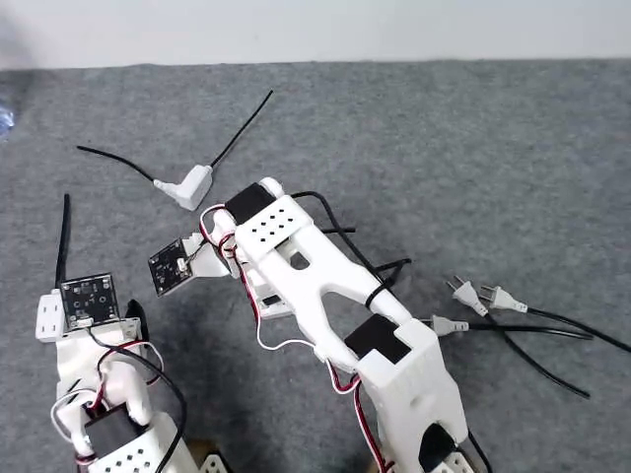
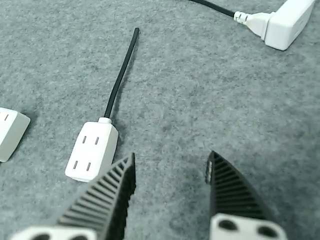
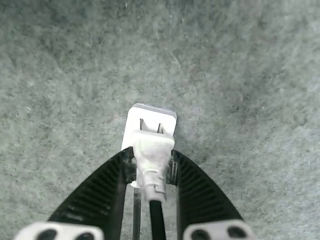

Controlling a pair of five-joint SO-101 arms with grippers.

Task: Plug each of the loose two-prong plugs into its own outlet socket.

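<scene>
Right pincer [image 3: 150,162]: pinching white two-prong plug [image 3: 149,150] with black cord, prongs at slots of white outlet socket block [image 3: 152,116].
Left pincer [image 2: 170,172]: spread, just right of second white socket block [image 2: 92,150], near left.
Loose plugs [image 1: 490,295]: lying right, on grey carpeted worktop [image 1: 444,148].

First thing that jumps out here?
The right gripper is shut on a white plug, its prongs showing just over a white socket on the grey mat. The left gripper hangs open beside a second socket. Three loose plugs lie together toward the right of the high view.
</scene>
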